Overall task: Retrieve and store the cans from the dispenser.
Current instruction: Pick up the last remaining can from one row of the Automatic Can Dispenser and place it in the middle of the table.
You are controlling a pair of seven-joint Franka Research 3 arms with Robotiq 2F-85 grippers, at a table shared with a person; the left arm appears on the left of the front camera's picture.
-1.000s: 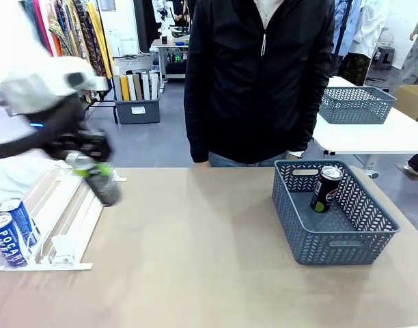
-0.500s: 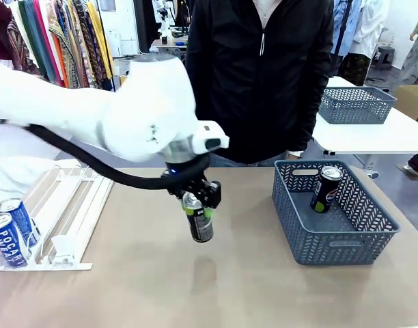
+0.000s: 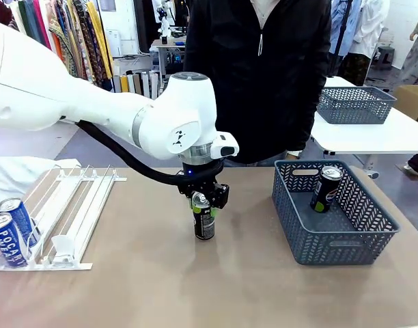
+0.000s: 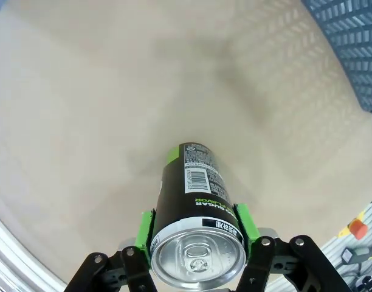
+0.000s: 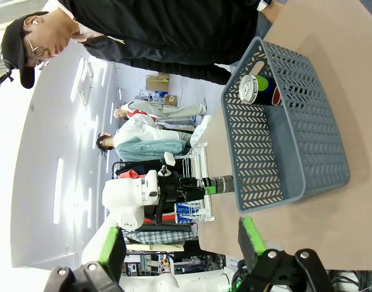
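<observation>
My left gripper [image 3: 203, 199] is shut on a black Pepsi can [image 3: 204, 220] with a green band. It holds the can upright at the table's middle, base at or just above the surface. In the left wrist view the green pads [image 4: 245, 224] clamp the can [image 4: 195, 201] just below its silver top. The white wire dispenser [image 3: 72, 205] lies at the left, with two blue Pocari cans [image 3: 11, 232] at its low end. Another black can [image 3: 326, 189] leans inside the grey-blue basket [image 3: 332, 242] at the right. My right gripper [image 5: 183, 243] is open, with nothing between its fingers, and faces the basket [image 5: 295, 158].
A person in a black jacket [image 3: 257, 75] stands at the far edge, behind the held can. A second table with another mesh basket [image 3: 352, 104] stands at the back right. Bare tabletop [image 3: 250, 273] runs between the dispenser and the basket.
My left arm swung right from above the dispenser to the table's middle, carrying the black can, and brought it upright and lower. The Pocari cans and the basket have not moved.
</observation>
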